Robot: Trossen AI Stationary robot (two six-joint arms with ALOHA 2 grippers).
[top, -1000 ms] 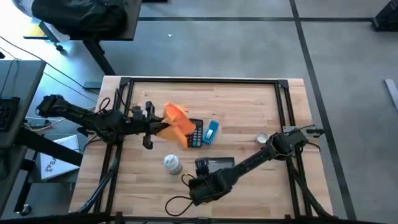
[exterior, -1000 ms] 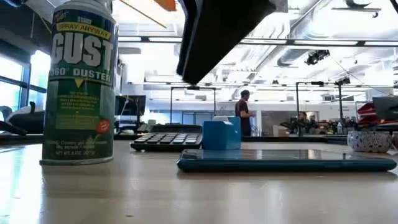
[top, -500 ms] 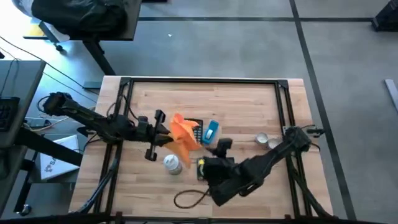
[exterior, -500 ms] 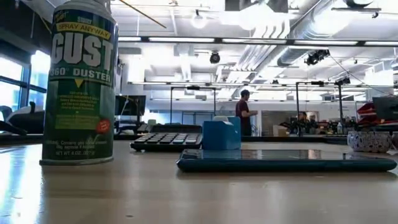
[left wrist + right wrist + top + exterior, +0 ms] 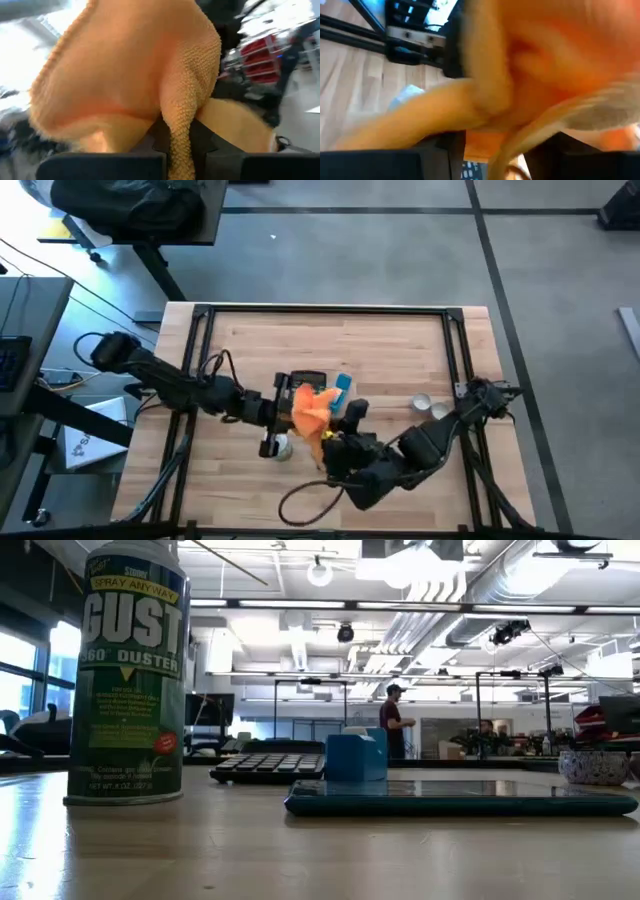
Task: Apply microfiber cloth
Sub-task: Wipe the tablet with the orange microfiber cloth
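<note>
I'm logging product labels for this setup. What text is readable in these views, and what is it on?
On the green duster can, in the low view:
"SPRAY ANYWAY"
"GUST"
"360° DUSTER"
The small white print lower on the can is too small to read.
The calculator keys are illegible.
No other readable text.

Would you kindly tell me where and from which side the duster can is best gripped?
Take the duster can around the middle of its straight round body, coming in level from the side: it stands upright on the table. The left claw, shut on the cloth, hangs close beside it, so favour the can's free side.
</note>
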